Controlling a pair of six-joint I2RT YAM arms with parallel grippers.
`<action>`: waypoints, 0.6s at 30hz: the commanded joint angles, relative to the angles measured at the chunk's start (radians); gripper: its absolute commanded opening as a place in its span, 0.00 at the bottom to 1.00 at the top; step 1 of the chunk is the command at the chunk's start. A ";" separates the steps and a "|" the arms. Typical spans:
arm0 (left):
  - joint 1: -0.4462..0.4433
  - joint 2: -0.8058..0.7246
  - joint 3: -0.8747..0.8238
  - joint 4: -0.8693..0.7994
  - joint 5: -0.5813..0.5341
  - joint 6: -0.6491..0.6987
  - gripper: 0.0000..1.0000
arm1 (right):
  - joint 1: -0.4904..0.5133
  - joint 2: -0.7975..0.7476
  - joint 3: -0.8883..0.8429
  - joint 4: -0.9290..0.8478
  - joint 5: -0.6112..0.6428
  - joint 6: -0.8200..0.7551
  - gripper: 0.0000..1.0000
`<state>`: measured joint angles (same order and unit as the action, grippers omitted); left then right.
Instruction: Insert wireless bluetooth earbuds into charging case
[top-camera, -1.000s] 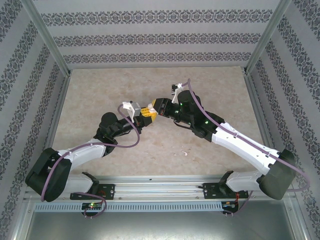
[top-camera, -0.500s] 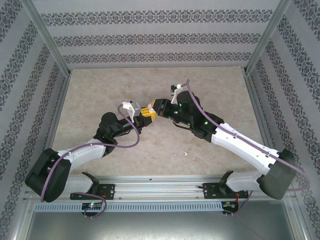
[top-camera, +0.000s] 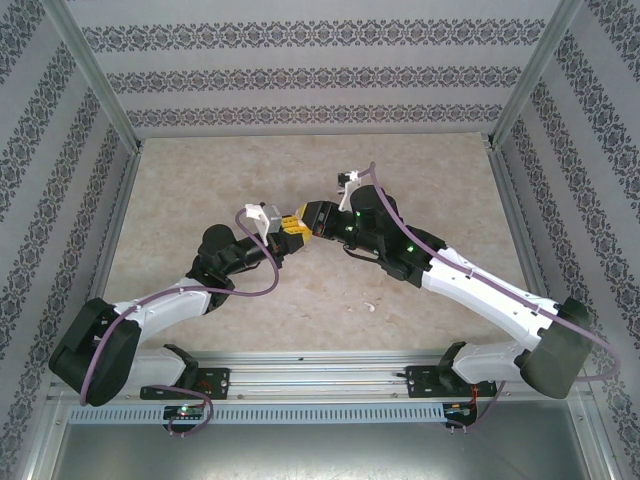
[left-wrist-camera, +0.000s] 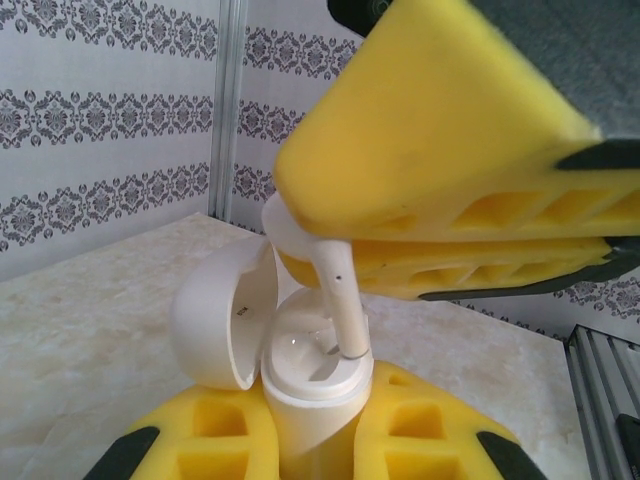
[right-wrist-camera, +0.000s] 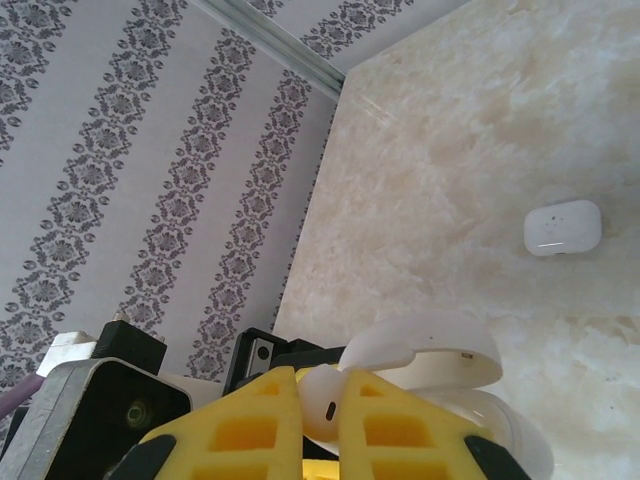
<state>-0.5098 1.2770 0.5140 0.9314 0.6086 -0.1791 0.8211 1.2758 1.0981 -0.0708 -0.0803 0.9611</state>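
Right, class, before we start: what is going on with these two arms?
The left fingers hold the charging case, lid open. The right fingers pinch an earbud, its stem tip inside the case's mouth, not yet seated. A second, closed case lies on the table.

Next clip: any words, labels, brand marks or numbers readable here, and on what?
No text can be read in these views.
On the open charging case: small dark mark inside the lid, too blurred to read.
On the second case on the table: tiny marks, too small to read.
On the earbud: one dark dot, no lettering.
On the wallpaper: pattern only.
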 joint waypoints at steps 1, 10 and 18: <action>-0.012 -0.024 0.006 0.016 0.011 0.015 0.00 | 0.005 -0.024 -0.015 -0.032 0.048 -0.036 0.11; -0.012 -0.031 0.007 0.019 0.014 0.012 0.00 | -0.004 0.006 -0.024 -0.014 0.029 -0.029 0.11; -0.012 -0.041 0.009 0.011 0.010 0.016 0.00 | -0.002 0.007 -0.042 -0.023 0.033 -0.033 0.11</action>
<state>-0.5106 1.2705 0.5144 0.9123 0.6113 -0.1791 0.8207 1.2781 1.0809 -0.0746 -0.0601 0.9436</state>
